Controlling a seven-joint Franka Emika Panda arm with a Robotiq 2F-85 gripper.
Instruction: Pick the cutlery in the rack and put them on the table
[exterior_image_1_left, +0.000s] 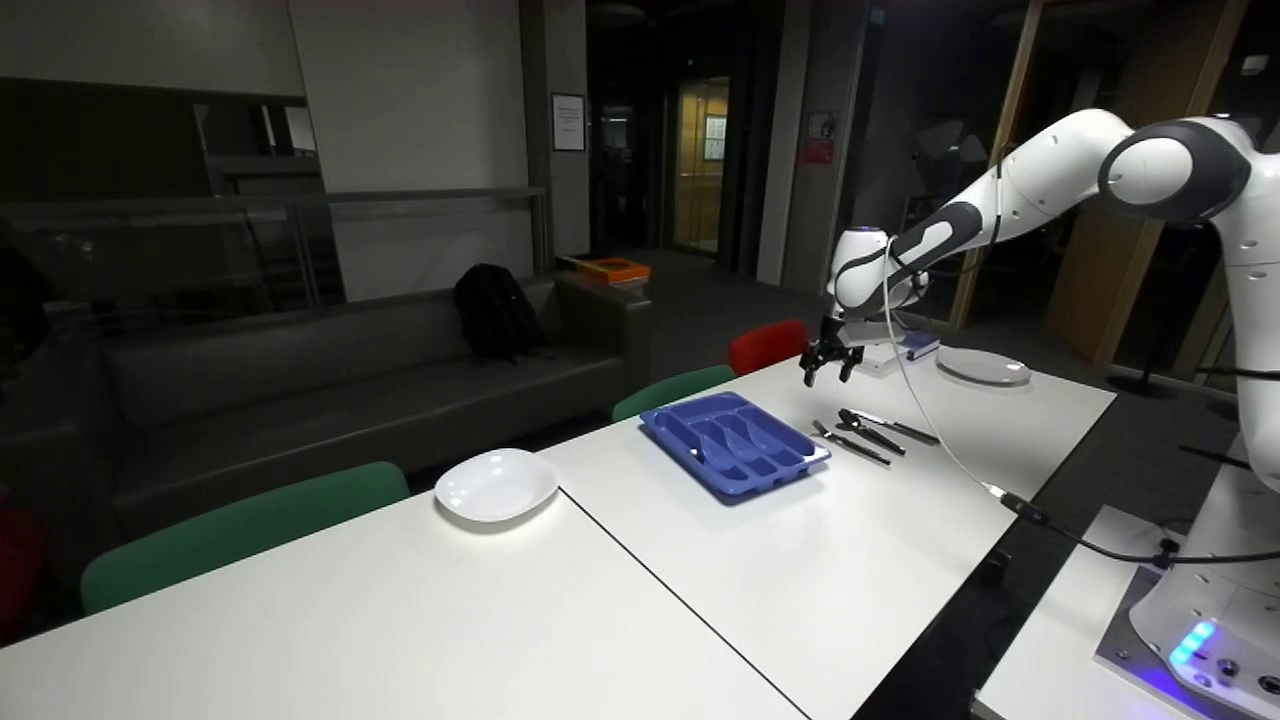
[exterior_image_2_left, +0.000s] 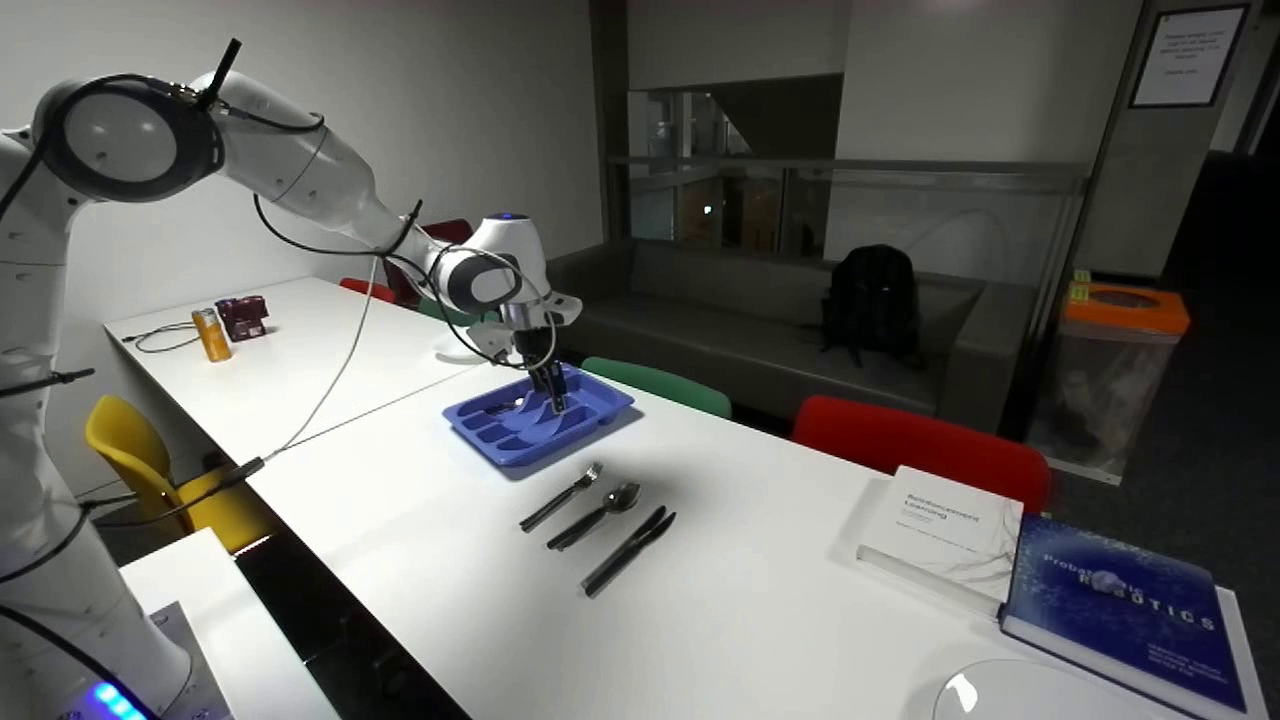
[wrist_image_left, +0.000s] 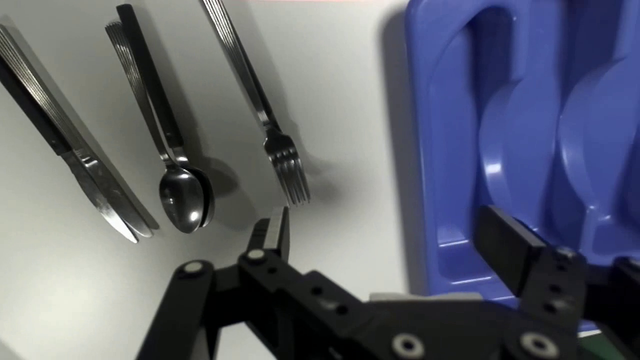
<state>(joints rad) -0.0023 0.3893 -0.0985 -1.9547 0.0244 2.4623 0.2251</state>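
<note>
We find cutlery (wrist_image_left: 182, 197) grouped by kind beside the blue rack (exterior_image_1_left: 745, 440), presumably for sorting, and the jaws near it wide, empty, likely awaiting another grasp

In an exterior view the gaze runs down across the desk (exterior_image_1_left: 400, 640) from beside the robot base (exterior_image_1_left: 1230, 600), slanting toward the far short edge; in an exterior view it starts near the books (exterior_image_2_left: 942, 530) at that end, slanting back; both exterior views share rack (exterior_image_1_left: 748, 442), cutlery (exterior_image_2_left: 622, 497) and sofa (exterior_image_2_left: 730, 290); the wrist view looks steeply down, close above rack and cutlery.
</note>
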